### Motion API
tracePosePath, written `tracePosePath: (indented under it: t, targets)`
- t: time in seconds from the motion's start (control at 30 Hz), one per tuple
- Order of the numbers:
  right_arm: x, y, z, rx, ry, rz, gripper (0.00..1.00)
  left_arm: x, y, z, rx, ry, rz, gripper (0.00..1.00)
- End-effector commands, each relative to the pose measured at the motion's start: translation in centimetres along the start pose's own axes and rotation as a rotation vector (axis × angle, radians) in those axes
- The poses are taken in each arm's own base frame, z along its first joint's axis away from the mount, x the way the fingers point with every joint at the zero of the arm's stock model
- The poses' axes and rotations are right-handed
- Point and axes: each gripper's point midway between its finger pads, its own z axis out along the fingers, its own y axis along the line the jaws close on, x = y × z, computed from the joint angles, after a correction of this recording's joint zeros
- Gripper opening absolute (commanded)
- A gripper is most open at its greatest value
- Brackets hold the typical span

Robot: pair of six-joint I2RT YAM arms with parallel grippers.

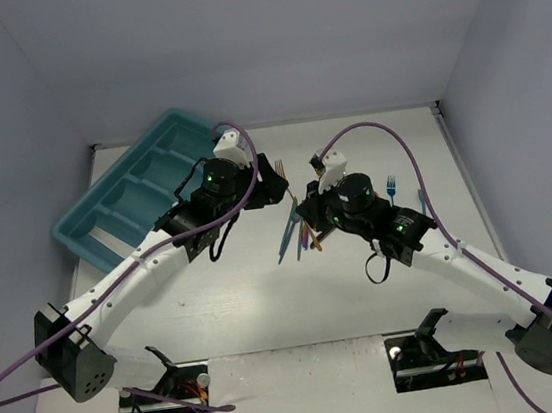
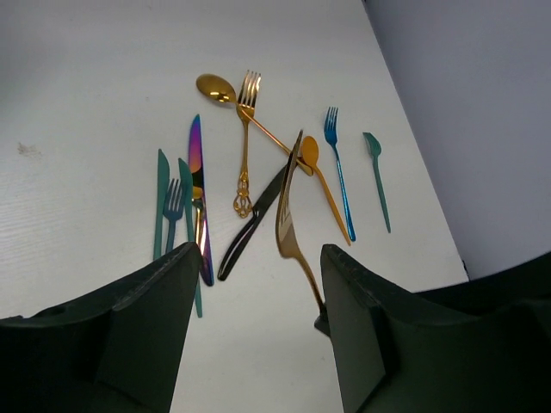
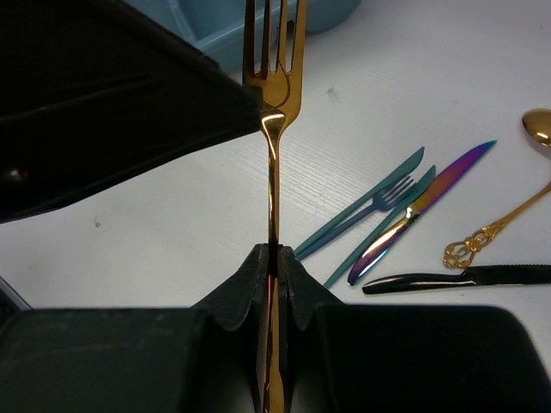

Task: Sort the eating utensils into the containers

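Flanking white tbl (image 1: 267,298) w/ utensils (image 2: 244,155): grey walls (image 1: 255,38).

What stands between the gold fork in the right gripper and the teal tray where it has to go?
The left arm does. In the top view its wrist and the open left gripper lie directly between the gold fork, clamped in the right gripper, and the tray. Nothing else visible blocks the way.

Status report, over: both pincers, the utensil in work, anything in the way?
Right pincer shut on gold fork, held clear of table. Left pincer open, empty, sitting between fork and tray. Other utensils lie loose on table.
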Motion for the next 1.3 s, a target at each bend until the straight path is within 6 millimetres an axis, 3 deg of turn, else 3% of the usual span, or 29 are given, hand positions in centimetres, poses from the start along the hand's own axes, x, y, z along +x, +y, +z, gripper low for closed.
tracePosePath:
  t: [0.0, 0.27, 0.53, 0.63, 0.7, 0.77, 0.83, 1.0, 1.27]
  targets:
    - [-4.4, 2.3, -0.7, -0.066, -0.137, 0.008, 0.00, -5.2, -3.2, -0.7, 0.060, -0.166, 0.037, 0.55]
    - [-4.2, 2.9, -0.6, -0.078, -0.138, 0.008, 0.00, -5.0, -2.5, 0.5, 0.021, -0.156, 0.098, 0.47]
    - [-4.0, 3.3, -0.3, -0.088, -0.132, 0.004, 0.00, -4.1, -2.0, 1.1, 0.011, -0.138, 0.113, 0.09]
    - [-3.7, 3.3, -0.1, -0.088, -0.125, 0.002, 0.01, -4.0, -1.8, 1.1, 0.011, -0.143, 0.120, 0.01]
    - [-3.6, 3.2, -0.1, -0.086, -0.123, 0.004, 0.10, -4.2, -1.4, 1.0, 0.001, -0.151, 0.131, 0.00]
    - [-3.4, 3.1, 0.0, -0.080, -0.120, 0.006, 0.28, -4.5, -0.9, 0.8, -0.009, -0.162, 0.144, 0.00]
    - [-3.3, 2.8, 0.0, -0.067, -0.120, 0.007, 0.40, -5.2, 0.1, 0.6, -0.025, -0.171, 0.146, 0.00]
    - [-3.2, 1.9, -0.4, -0.022, -0.135, 0.012, 0.57, -7.9, 5.5, -0.7, -0.110, -0.208, 0.123, 0.00]
    - [-2.1, -1.3, -1.2, 0.096, -0.133, 0.022, 0.61, -14.0, 20.4, -5.0, -0.418, -0.269, 0.115, 0.00]
